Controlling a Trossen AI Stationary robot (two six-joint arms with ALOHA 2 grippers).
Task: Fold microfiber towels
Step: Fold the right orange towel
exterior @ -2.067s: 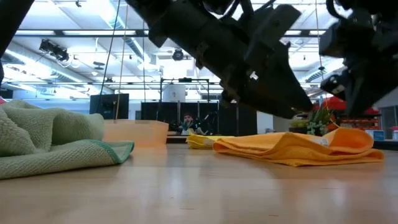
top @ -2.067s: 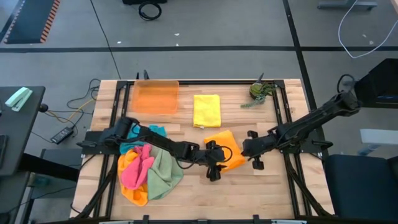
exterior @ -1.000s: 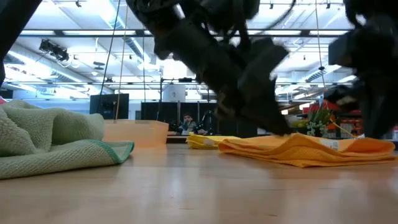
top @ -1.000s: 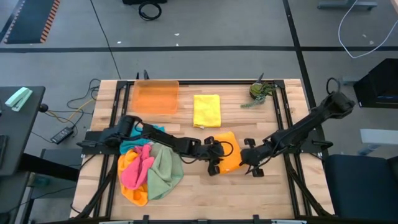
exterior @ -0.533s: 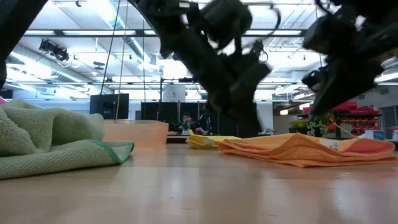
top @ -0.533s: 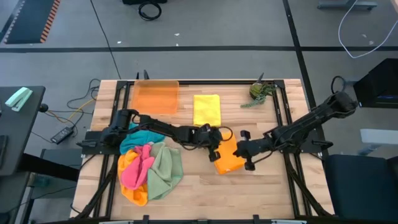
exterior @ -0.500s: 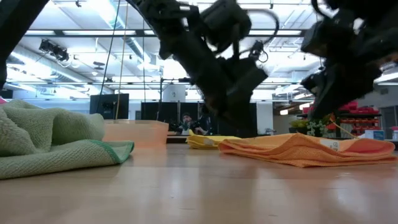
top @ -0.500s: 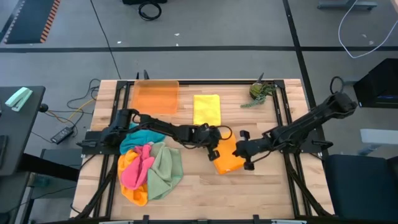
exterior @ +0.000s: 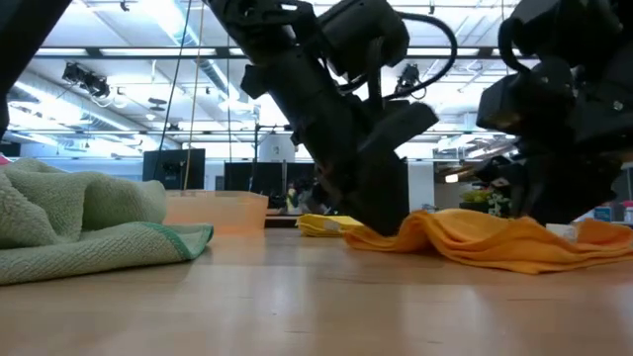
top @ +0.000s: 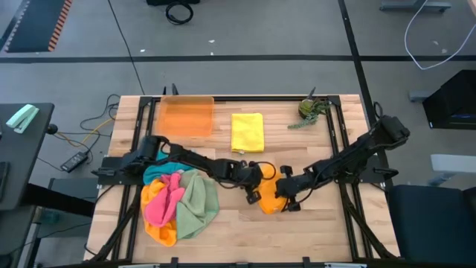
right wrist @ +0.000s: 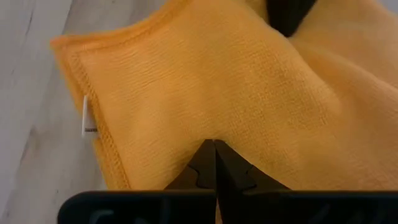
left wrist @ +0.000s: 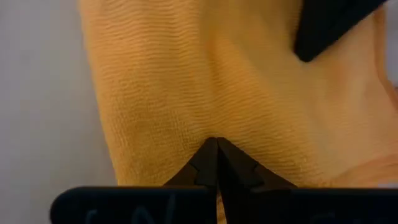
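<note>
An orange microfiber towel (top: 268, 202) lies bunched on the wooden table right of middle, with its white tag (right wrist: 86, 116) at one edge. My left gripper (top: 257, 190) comes at it from the table's left and is shut on it. My right gripper (top: 282, 196) comes from the right and presses on it. In the low view the left gripper (exterior: 394, 229) stands at the towel's humped left end and the right gripper (exterior: 542, 220) farther right. A folded yellow towel (top: 247, 132) lies flat at the far middle. My left gripper pinches a raised fold of the orange cloth (left wrist: 214, 132) between its two fingers, slanting down from the table's left. The cloth humps up at the fingers (exterior: 423, 222); the rest lies on the table. My right gripper presses with shut, empty fingers on the orange cloth a little in from its stitched edge (right wrist: 214, 135), slanting down from the table's right. Around the fingers the cloth rises in a soft ridge, and the towel stays on the table.
A pile of pink, sage green, orange and teal towels (top: 178, 202) lies at the near left. A translucent orange tray (top: 186, 116) stands at the far left, and a small plant (top: 312, 109) at the far right. Bare wood shows along the near edge.
Both grippers have gone down and toward the table's near edge, drawing closer together on the orange towel. The towel, which lay long and flat half a second ago, is now bunched shorter, with its left end humped up at my left gripper.
</note>
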